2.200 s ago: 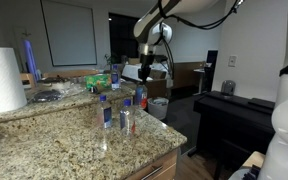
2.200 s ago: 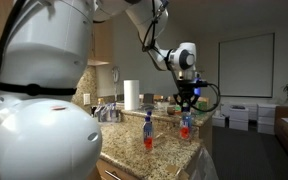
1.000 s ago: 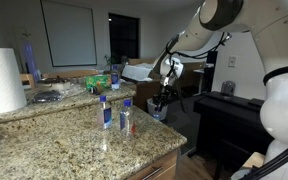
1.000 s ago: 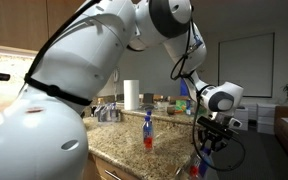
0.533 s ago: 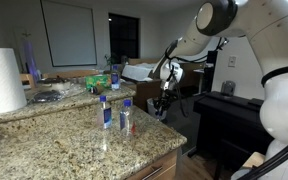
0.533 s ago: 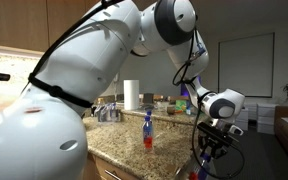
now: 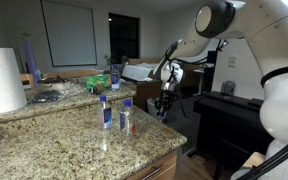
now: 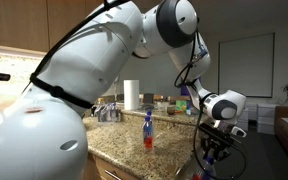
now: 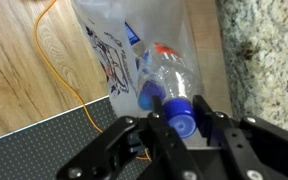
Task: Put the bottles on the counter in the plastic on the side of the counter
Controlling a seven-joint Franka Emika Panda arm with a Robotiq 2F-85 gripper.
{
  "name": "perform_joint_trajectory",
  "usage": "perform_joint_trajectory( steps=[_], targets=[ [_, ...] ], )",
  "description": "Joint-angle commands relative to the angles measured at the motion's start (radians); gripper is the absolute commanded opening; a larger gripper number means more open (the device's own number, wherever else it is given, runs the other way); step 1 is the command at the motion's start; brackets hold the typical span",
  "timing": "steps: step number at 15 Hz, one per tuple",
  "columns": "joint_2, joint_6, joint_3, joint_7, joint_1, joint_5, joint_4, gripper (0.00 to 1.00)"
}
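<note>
In the wrist view my gripper (image 9: 184, 112) is shut on the blue cap of a clear bottle (image 9: 174, 75). The bottle hangs neck-up over the open mouth of the whitish plastic (image 9: 109, 45), beside the granite counter (image 9: 269, 50). A second blue cap (image 9: 147, 98) shows inside the plastic. In both exterior views the gripper (image 7: 162, 104) (image 8: 212, 155) is off the counter's end, below its top. Two bottles (image 7: 105, 112) (image 7: 126, 116) stand upright on the counter (image 7: 64, 145); one bottle (image 8: 148, 131) shows from the opposite side.
A big paper-towel roll (image 7: 0, 80) stands at the counter's far left, with clutter behind it. A black piano-like cabinet (image 7: 234, 115) stands across the gap from the counter. An orange cable (image 9: 46, 60) runs over the wooden floor beside a dark mat (image 9: 34, 145).
The gripper has sunk a good way beside the counter's end with the bottle still in it. The bottles on the counter have not moved.
</note>
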Motion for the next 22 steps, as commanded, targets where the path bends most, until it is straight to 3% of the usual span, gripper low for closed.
perform_joint_trajectory(
  steps=[1,2,3,5,10,14,18,22],
  targets=[
    [0.001,-0.007,-0.017,0.062,0.009,-0.063,0.034,0.09],
    [0.001,-0.009,-0.015,0.062,0.009,-0.073,0.037,0.17],
    [0.0,-0.011,-0.011,0.058,0.007,-0.078,0.039,0.59],
    [-0.001,-0.013,-0.001,0.045,0.005,-0.081,0.038,0.66],
    [-0.066,-0.038,0.059,-0.017,-0.001,-0.047,0.045,0.99],
    [-0.179,-0.035,0.131,-0.096,0.028,-0.037,0.079,1.0],
    [-0.323,-0.168,0.17,-0.14,0.107,-0.062,0.093,1.0],
    [-0.468,-0.268,0.188,-0.183,0.213,-0.082,0.026,1.0]
  ],
)
